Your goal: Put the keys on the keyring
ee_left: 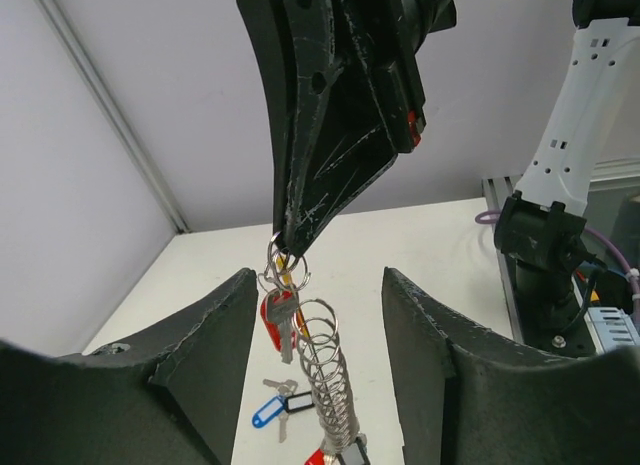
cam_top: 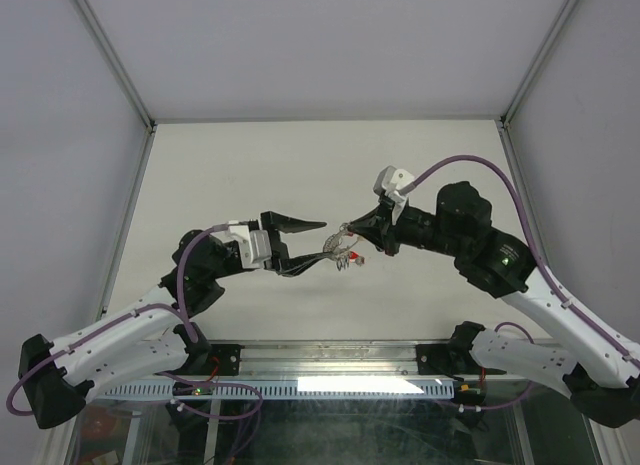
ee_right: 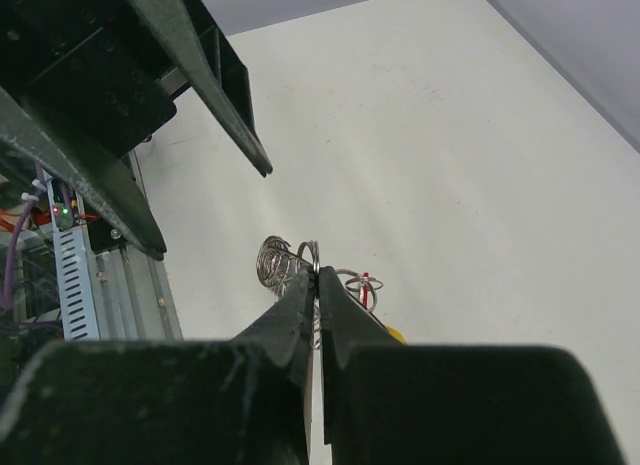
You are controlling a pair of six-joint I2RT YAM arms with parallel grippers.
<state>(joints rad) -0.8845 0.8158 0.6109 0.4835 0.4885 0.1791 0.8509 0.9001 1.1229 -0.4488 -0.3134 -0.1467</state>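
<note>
Pinches the keyring (ee_left: 288, 257) in right pincer (ee_left: 287, 242), red key (ee_left: 277, 320) hanging at 6 o'clock — left pincer (ee_left: 318, 285) held spread. Next, probably, fetching the blue key (ee_left: 268, 413) from counter (ee_left: 420, 245).

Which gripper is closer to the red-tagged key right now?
Right. The right gripper is shut on the thin silvery keyring with a yellow section, and the red-tagged silver key hangs below its tips. The left gripper is open, apart, facing it.

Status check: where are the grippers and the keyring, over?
Right gripper shut on the keyring, red-tagged key hanging below. Left gripper open, empty, facing it. Blue-tagged key loose on the table. Path clear.
</note>
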